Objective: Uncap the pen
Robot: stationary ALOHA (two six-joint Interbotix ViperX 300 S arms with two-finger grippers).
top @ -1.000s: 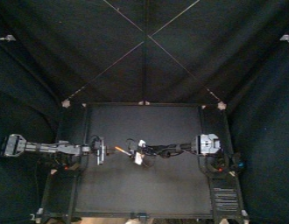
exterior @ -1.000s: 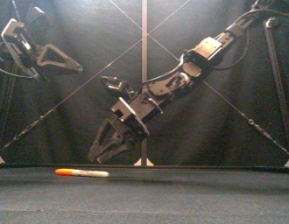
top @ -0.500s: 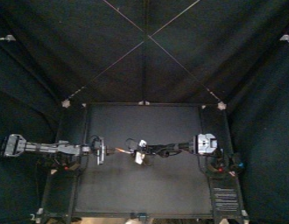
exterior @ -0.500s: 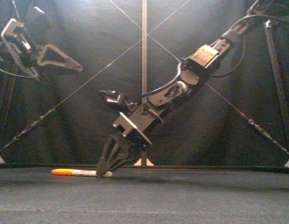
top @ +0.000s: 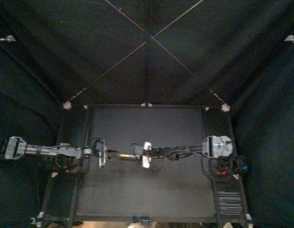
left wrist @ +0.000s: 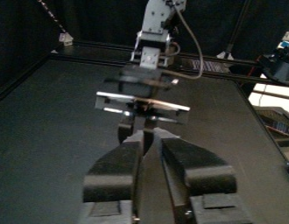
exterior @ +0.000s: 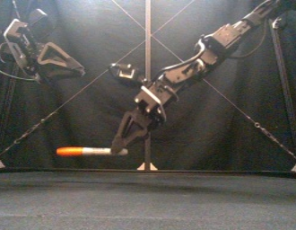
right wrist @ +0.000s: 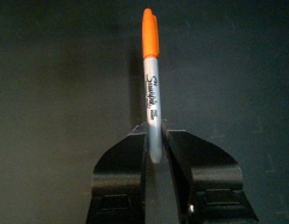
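Pen (exterior: pixel 97 151): slim marker, pale barrel, orange cap (exterior: pixel 69 151). A second earlier it lay on the black table (exterior: pixel 175 202). It now hung level in the air above the table's middle, cap pointing to 9 o'clock. Right gripper (exterior: pixel 118 148) had come down, clamped its jaws on the barrel's tail end and lifted. Left gripper (exterior: pixel 61 61) stayed parked high at 10 o'clock, jaws close together, well apart from the cap. Judgement: pick-up done, cap still on; the left arm had yet to take the cap.

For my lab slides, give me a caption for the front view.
Right fingers hold the capped pen level, clear of the table.
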